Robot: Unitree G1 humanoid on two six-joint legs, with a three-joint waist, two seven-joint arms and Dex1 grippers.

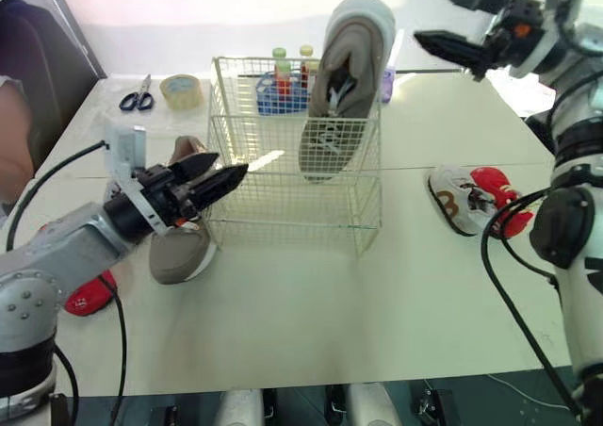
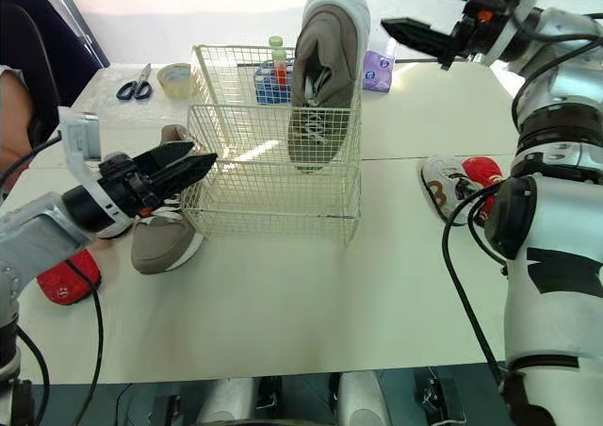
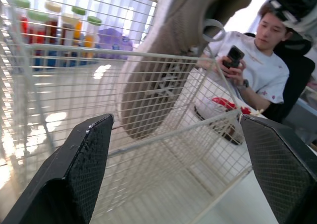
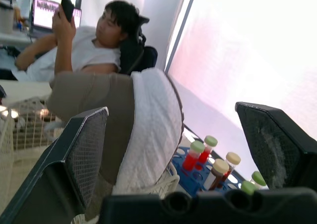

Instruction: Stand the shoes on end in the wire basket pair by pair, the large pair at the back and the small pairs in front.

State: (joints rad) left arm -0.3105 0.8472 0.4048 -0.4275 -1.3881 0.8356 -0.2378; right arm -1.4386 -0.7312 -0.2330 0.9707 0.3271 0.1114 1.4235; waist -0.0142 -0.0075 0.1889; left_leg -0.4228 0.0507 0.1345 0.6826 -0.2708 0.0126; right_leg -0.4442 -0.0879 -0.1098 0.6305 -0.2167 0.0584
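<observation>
My open left claw [image 1: 221,173] hovers by the white wire basket [image 1: 283,226], above the large grey suede shoe [image 1: 179,253] lying outside, which I should pinch mid-body and stand beside its upright mate [image 1: 341,87] at the back.

Silver arms [image 1: 66,252] trailing black cables [image 1: 483,242]; left hand [image 1: 232,166] and right hand [image 1: 429,13] black-fingered

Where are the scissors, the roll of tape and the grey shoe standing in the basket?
scissors [image 1: 142,92], left eye view, at the pivot.
roll of tape [image 1: 182,102], left eye view, on its side.
grey shoe [image 1: 347,63], left eye view, on its upper.
</observation>
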